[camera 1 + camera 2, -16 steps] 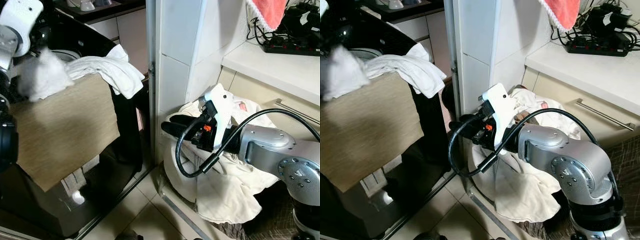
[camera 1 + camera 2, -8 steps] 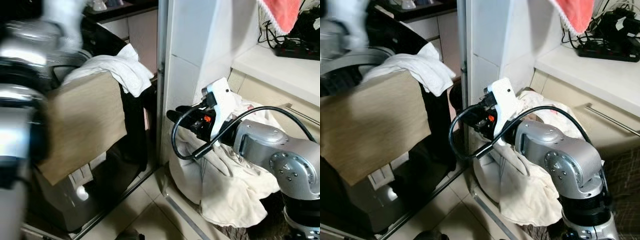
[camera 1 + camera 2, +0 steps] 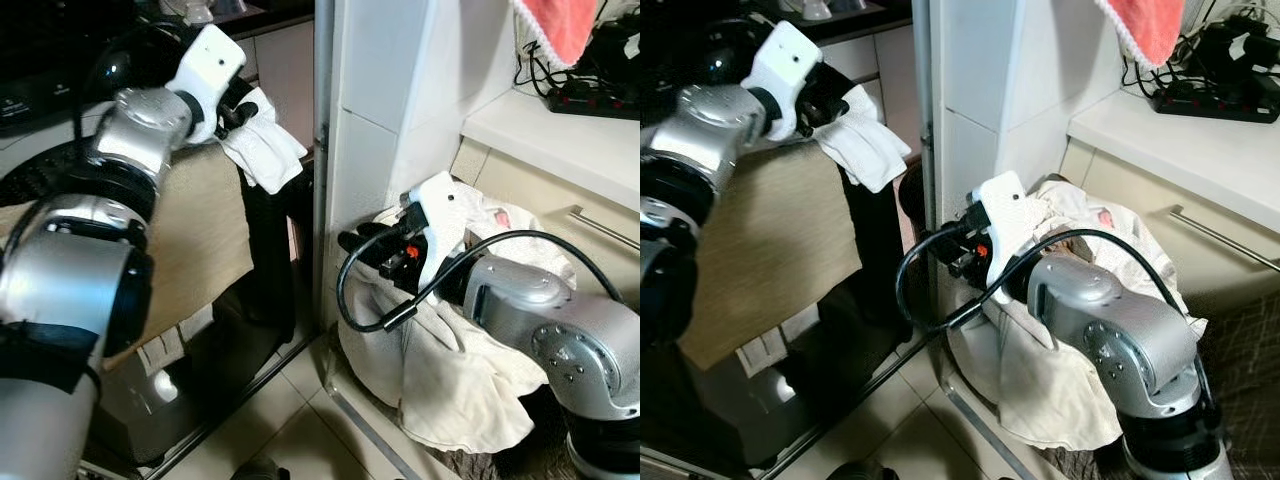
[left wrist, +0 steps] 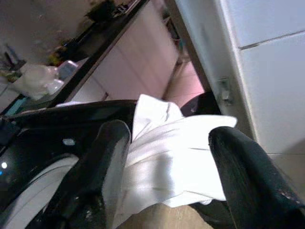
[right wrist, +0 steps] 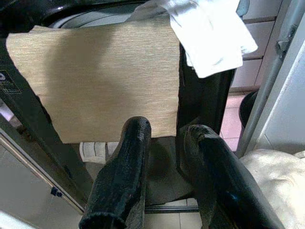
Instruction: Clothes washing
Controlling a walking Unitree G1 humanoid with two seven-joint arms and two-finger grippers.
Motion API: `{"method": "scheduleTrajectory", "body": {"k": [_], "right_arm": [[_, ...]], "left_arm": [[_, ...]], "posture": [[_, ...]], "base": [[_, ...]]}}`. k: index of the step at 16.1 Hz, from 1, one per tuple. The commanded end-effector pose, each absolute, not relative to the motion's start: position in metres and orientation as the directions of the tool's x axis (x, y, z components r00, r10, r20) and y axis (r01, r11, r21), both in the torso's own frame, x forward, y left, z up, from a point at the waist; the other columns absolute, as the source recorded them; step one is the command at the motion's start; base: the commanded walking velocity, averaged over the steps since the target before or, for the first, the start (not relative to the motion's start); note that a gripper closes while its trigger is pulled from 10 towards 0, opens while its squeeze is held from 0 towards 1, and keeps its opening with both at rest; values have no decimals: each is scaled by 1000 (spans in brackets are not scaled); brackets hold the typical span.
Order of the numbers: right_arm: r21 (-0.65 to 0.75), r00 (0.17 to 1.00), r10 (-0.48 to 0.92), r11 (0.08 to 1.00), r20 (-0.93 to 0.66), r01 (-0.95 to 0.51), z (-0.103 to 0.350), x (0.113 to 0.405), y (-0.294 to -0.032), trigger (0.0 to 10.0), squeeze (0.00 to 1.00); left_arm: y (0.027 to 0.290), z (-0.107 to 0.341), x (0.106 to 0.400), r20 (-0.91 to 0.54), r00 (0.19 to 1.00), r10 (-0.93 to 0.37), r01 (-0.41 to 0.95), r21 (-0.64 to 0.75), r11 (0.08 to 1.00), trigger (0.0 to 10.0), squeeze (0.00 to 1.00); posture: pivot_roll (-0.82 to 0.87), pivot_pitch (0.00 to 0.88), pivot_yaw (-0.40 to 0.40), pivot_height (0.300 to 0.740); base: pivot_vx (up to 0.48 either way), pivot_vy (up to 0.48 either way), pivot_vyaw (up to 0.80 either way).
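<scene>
A tiled floor (image 3: 290, 415) is seen at the foot of a white tiled pillar (image 3: 385, 120), with a dark washing machine (image 5: 200, 102) standing to the robot's left of it and a white counter (image 3: 560, 125) with a handled drawer front to its right. A black power strip (image 3: 585, 90) lies on the counter, and a pink towel (image 3: 555, 30) hangs above it. A beige cloth (image 5: 102, 76) is draped down the machine's front. A white garment (image 3: 265, 150) is laid over the machine's top edge at the corner beside the pillar, with a fold hanging down. A heap of cream laundry (image 3: 455, 385) is piled on the floor against the base of the pillar.

The left gripper (image 4: 167, 157) is held at the white garment, its fingers (image 4: 238, 167) spread on either side of the cloth and not closed on it. The right gripper (image 5: 162, 176) is held low in front of the laundry heap, pointed at the machine, its fingers apart with nothing between them.

Compared with a second ago, the left arm has been brought from the far left edge across to the garment, and the pale bundle then seen by it is gone. The right arm has been kept almost where it was.
</scene>
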State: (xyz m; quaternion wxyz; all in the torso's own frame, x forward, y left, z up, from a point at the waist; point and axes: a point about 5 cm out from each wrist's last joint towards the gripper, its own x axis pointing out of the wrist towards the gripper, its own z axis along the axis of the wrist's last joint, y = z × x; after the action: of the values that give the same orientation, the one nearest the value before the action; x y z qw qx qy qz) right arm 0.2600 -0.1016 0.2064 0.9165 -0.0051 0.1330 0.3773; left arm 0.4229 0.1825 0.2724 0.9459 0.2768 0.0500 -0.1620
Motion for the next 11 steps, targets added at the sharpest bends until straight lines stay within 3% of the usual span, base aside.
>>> {"method": "scheduleTrajectory", "body": {"k": [1, 6, 7, 8, 11], "right_arm": [[84, 686, 687, 719, -239, -690, 208, 256, -102, 10000, 0], [119, 677, 690, 718, -255, -686, 208, 252, -104, 10000, 0], [119, 672, 694, 713, -258, -691, 208, 251, -104, 10000, 0], [116, 670, 697, 710, -258, -695, 208, 251, -103, 10000, 0], [86, 625, 739, 660, -252, -746, 210, 242, -96, 10000, 0]], "left_arm": [[183, 265, 423, -199, 947, -253, 321, 514, 796, 10000, 1000], [174, 239, 422, -193, 946, -261, 313, 323, 893, 10000, 1000], [173, 235, 422, -181, 949, -258, 301, 277, 913, 10000, 192], [174, 233, 422, -181, 953, -241, 287, 300, 910, 10000, 0], [175, 223, 420, -146, 973, -180, 224, 386, 895, 10000, 0]], "posture": [[-97, 0, 53, 740], [-133, 0, 52, 740], [-138, 0, 49, 740], [-142, 0, 47, 740], [-168, 0, 29, 740]], "base": [[0, 0, 0], [0, 0, 0], [0, 0, 0], [0, 0, 0], [0, 0, 0]]}}
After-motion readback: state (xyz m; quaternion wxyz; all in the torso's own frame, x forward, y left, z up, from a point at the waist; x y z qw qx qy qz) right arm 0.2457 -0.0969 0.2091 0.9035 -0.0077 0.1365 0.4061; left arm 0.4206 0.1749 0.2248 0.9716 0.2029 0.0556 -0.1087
